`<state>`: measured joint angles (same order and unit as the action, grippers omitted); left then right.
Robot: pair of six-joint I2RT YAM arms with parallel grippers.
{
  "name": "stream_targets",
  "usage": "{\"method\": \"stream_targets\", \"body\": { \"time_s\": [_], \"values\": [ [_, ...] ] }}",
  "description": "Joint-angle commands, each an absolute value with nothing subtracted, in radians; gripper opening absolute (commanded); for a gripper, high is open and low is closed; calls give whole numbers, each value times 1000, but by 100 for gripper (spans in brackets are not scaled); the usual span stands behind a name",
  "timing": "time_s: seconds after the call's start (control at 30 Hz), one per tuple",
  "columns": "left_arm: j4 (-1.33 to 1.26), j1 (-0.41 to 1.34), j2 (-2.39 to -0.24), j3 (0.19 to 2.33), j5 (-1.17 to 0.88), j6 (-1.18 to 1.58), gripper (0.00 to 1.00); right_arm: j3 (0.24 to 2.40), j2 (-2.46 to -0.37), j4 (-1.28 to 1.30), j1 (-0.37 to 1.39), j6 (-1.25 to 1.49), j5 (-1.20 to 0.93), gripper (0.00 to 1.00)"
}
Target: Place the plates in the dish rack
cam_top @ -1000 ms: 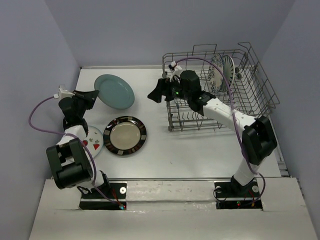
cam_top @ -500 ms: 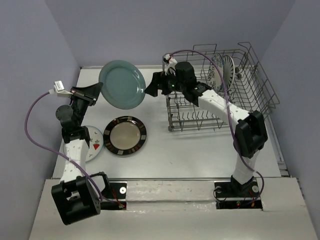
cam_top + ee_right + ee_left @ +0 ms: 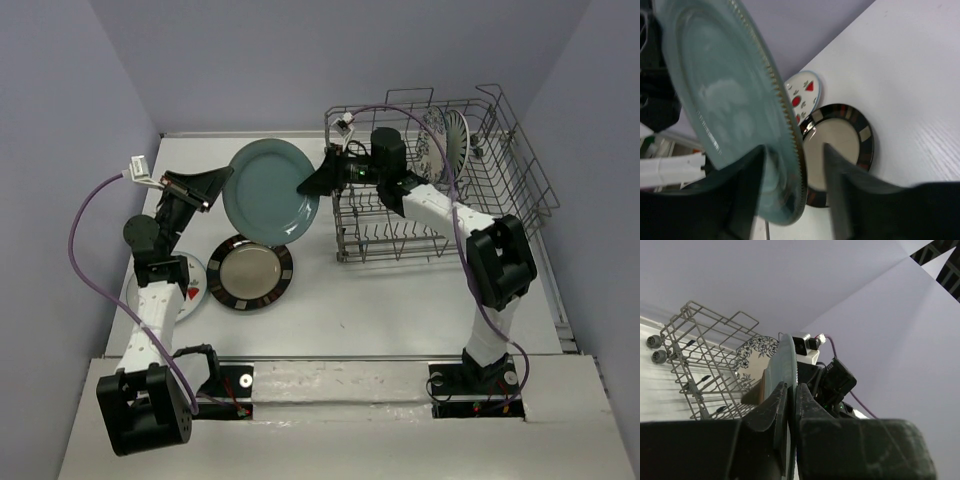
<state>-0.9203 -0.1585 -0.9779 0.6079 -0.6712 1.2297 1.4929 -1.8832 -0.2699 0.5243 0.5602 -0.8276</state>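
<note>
The teal plate (image 3: 268, 190) hangs in the air above the table (image 3: 400, 300), tilted steeply on edge, between the two arms and just left of the dish rack (image 3: 500, 185). The left gripper (image 3: 791, 390) is clamped tight on the plate's left rim: in the left wrist view its two dark fingers (image 3: 771, 410) press against both faces of the plate, which shows edge-on between them. The right gripper (image 3: 792, 150) stands at the opposite rim with its jaws about half open and closing, one finger on each side of the ridged edge. A clear gap shows between the rim and the finger on the table side. The other finger looks to be close against the plate's face, though the blur there makes contact hard to judge. Inside the rack, toward its far end, the blue-floral plate (image 3: 432, 145) and the striped plate (image 3: 457, 135) stand upright close together among the tines. On the table below the lifted plate lies the brown-rimmed plate (image 3: 250, 272), flat, and just to its left lies the white plate with small red marks (image 3: 190, 285), partly covered by the left arm in the top view.
</note>
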Motion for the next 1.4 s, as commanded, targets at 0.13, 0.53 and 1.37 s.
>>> {"method": "stream_targets", "body": {
  "time_s": [0.13,0.53,1.37],
  "values": [
    [-1131,-146,-972,615,-679,1315,6,1381,-1806,-644,491,810,-991,7],
    [-827,-129,-885,626,-845,1008,99,1420,-1459,-70,148,565,-603,7],
    [-61,353,-744,719,-445,261,99,1819,-1675,262,170,37,281,7]
  ]
}}
